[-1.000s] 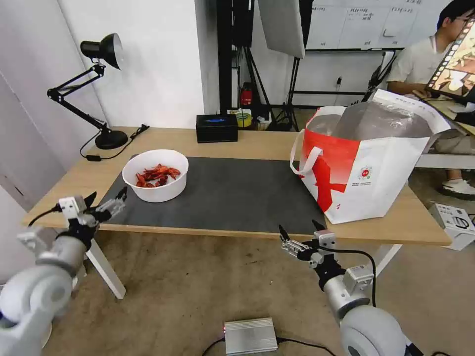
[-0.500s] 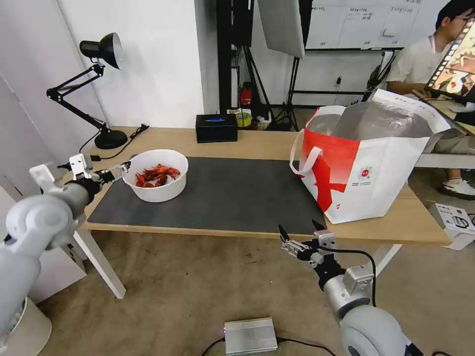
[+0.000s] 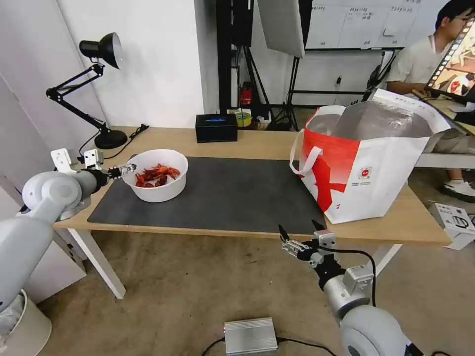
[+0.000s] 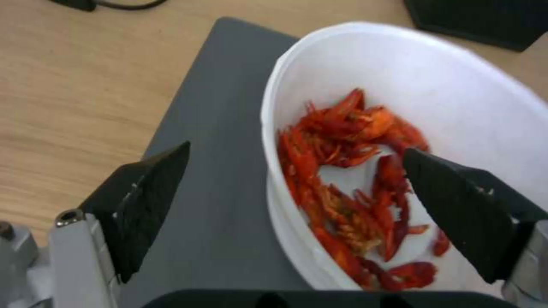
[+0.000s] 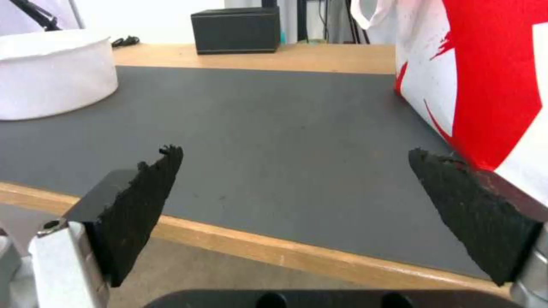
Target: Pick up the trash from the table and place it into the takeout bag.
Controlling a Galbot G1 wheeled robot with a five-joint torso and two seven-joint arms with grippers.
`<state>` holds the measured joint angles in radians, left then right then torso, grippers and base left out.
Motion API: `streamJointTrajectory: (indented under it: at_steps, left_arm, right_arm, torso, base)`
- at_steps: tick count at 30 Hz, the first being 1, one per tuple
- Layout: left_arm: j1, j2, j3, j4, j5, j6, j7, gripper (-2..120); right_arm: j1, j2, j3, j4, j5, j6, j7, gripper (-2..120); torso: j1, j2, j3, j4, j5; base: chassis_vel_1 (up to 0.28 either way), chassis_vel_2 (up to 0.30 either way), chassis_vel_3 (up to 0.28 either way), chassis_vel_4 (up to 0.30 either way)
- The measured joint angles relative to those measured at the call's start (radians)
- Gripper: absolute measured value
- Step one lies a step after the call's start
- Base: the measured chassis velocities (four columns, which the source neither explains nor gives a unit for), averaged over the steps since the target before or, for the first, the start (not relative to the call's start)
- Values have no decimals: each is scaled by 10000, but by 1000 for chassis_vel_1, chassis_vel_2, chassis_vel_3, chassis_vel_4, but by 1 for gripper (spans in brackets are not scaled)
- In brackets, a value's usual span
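Note:
The trash I see is a white bowl (image 3: 155, 175) of red crayfish shells, standing at the left end of the dark grey mat (image 3: 232, 198) on the table (image 3: 257, 141). My left gripper (image 3: 126, 169) is open at the bowl's left rim. In the left wrist view this gripper (image 4: 296, 152) straddles the bowl (image 4: 457, 85), one finger outside over the mat, the other over the shells. The takeout bag (image 3: 366, 163) stands open at the right end. My right gripper (image 3: 299, 235) hangs open just in front of the table's front edge, nothing between its fingers (image 5: 137, 201).
A black box (image 3: 216, 127) sits at the table's back edge and a black desk lamp (image 3: 101, 89) at the back left corner. On the floor lie a silver box (image 3: 250, 336) near me and a white device (image 3: 452, 222) at the right.
My left arm has moved in from near the table's front left corner to the bowl's left rim. The right arm has stayed still.

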<state>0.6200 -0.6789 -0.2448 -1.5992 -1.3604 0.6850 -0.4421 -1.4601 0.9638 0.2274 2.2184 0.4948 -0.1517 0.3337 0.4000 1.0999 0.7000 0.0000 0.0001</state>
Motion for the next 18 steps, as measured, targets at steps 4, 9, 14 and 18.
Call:
streamJointTrajectory:
  at_steps: [4, 9, 14, 18]
  left_arm:
    - [-265, -19, 251, 149, 15, 258, -106, 100]
    - [-717, -90, 645, 379, -4, 558, -301, 100]
    - [-1098, -153, 970, 617, -503, 560, -750, 96]
    - [-1263, -127, 1180, 715, -721, 557, -1071, 82]
  right_arm:
    - [0, 0, 0, 0, 0, 0, 0, 100]
    - [1, 0, 0, 0, 0, 0, 0, 100]
    - [0, 0, 0, 0, 0, 0, 0, 100]
    - [0, 0, 0, 0, 0, 0, 0, 100]
  torso:
    - [0, 0, 0, 1, -2]
    - [0, 0, 0, 0, -1]
    - [0, 0, 0, -1, 0]
    - [-1, 1, 0, 0, -1]
  base:
    - [0, 0, 0, 0]
    - [0, 0, 0, 0]
    - [0, 0, 0, 0]
    - [0, 0, 0, 0]
